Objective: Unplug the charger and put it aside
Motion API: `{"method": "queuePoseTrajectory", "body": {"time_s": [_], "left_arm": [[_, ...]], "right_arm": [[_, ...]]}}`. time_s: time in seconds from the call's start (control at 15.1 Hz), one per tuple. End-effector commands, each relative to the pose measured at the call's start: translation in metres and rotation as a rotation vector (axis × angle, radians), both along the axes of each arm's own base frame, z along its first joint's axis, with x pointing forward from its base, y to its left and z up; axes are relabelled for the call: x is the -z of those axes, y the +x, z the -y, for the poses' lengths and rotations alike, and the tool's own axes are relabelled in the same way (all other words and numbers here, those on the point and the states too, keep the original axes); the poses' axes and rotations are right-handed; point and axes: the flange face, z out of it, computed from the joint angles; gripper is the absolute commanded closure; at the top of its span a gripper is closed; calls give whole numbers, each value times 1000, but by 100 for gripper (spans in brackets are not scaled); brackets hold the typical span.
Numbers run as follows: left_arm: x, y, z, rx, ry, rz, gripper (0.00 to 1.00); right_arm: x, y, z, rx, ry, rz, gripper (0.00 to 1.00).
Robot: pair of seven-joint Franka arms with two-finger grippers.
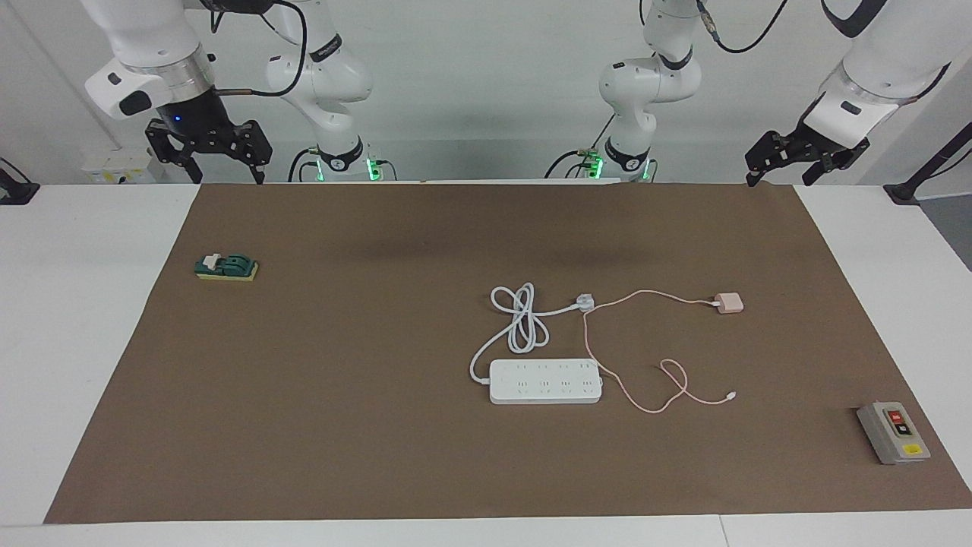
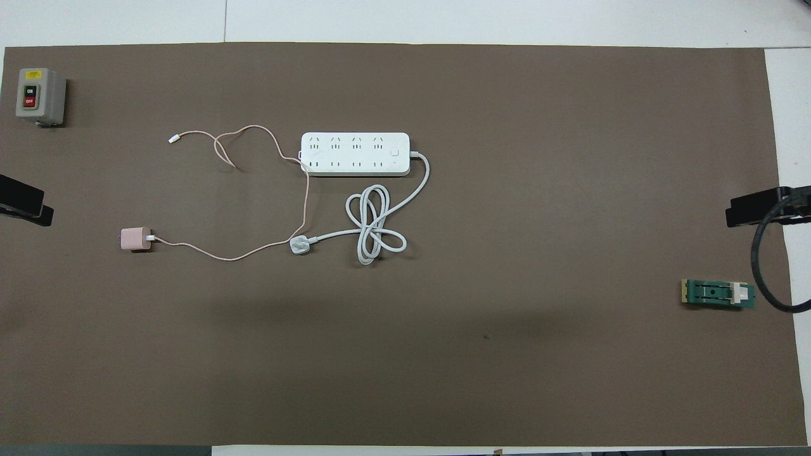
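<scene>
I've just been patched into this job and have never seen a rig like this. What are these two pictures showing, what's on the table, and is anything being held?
You are looking at two white robot arms at a table covered by a brown mat. One picture is taken from across the table, facing the robots; the other looks down from above their own end, so its sides are flipped.

The left gripper and right gripper hang above the mat's left and right ends, open and holding nothing.

On the mat lie a long white power strip with its coiled white cord, and the small pale-pink cube charger, already unplugged, toward the left arm's end, its thin pink cable trailing. A grey on/off switch box and a green knife switch sit near opposite ends.
</scene>
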Motion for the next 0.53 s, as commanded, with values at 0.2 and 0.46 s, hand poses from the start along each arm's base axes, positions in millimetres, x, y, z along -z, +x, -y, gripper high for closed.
{"method": "queuePoseTrajectory", "body": {"time_s": [0.2, 0.46], "left_arm": [[3, -11, 8, 17, -14, 26, 0], [12, -12, 8, 20, -14, 46, 0]], "right_arm": [[-2, -5, 0, 22, 62, 19, 0], [-2, -7, -4, -44, 61, 15, 0]]}}
